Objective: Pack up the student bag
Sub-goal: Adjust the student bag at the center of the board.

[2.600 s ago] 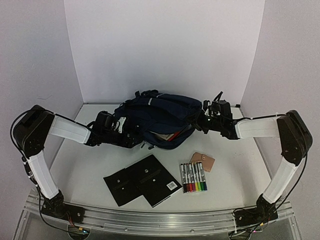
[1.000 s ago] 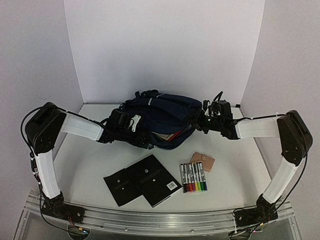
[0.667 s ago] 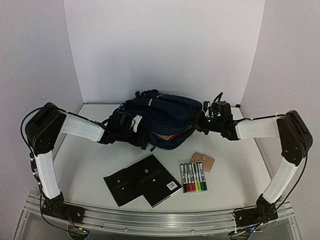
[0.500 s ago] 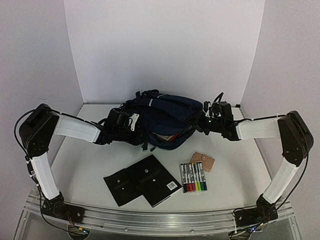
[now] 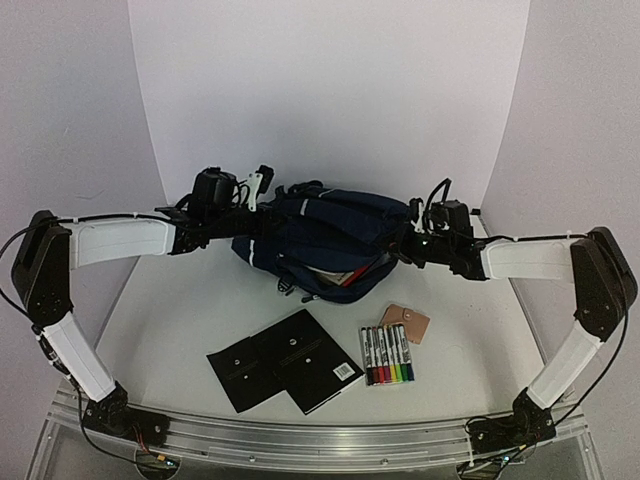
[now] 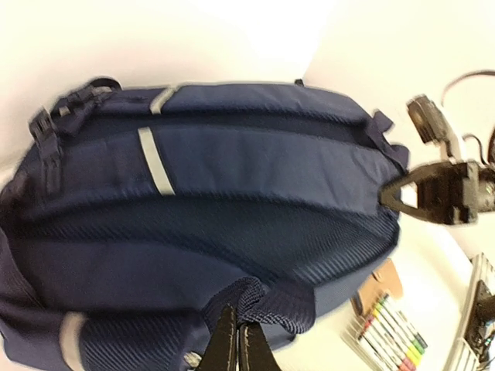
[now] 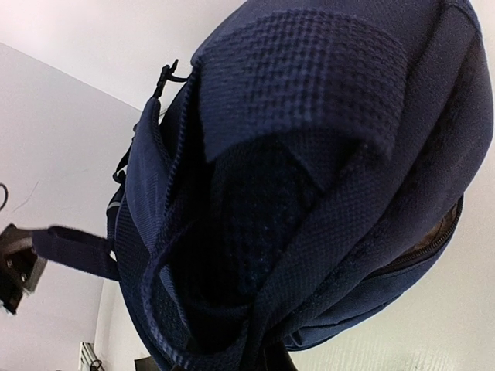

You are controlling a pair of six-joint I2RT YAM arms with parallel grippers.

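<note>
The student bag point(image 7: 309, 154) overruns the right wrist view's edges and hides the fingers of the right gripper point(image 5: 407, 243). The print on the markers point(image 5: 388, 355) is too small to read.

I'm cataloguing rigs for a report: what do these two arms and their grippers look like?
Matching left arm and right arm: boxy white links between black joint housings, thin black cables alongside. Black left gripper and right gripper, tapered fingers. No legible markings.

The light is soft and even, the shadows faint. Around the left gripper point(image 6: 237, 334) the student bag point(image 6: 216, 201) smears with blur, and the wall point(image 6: 232, 31) beyond glares white.
</note>
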